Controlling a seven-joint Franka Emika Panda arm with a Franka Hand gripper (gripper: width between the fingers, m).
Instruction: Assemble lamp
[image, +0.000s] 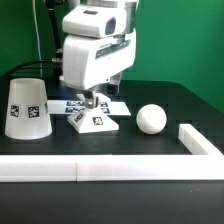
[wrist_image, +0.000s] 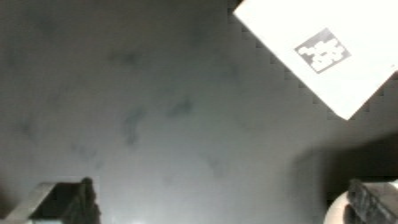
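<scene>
Gripper (image: 92, 99) hangs low over the black table (image: 170, 100), just above the lamp's flat square base (image: 97, 121). The wrist view shows it spread wide: fingers (wrist_image: 68, 200) sit at opposite edges w/ only bare tabletop between them, nothing held. A tagged corner of the base (wrist_image: 320, 50) shows off to one side in that view, outside the gap, so no grasp yet.

Base lies flat near mid-table. Ball-topped bulb (image: 151, 118) rests on the table to the exterior view's right of the base, apart from it. Cone shade (image: 27, 108) stands wide end down at the exterior view's left, also apart. Marker board (image: 118, 103) lies flat behind the base; a long white rail (image: 110, 168) runs along the front edge.

Progress, judged from the layout: approx. nil. All 3 parts are separate, none joined. Work left appears to be the whole job: bulb into base, then shade on top. Gripper's spot over the base suggests that part comes 1st.
</scene>
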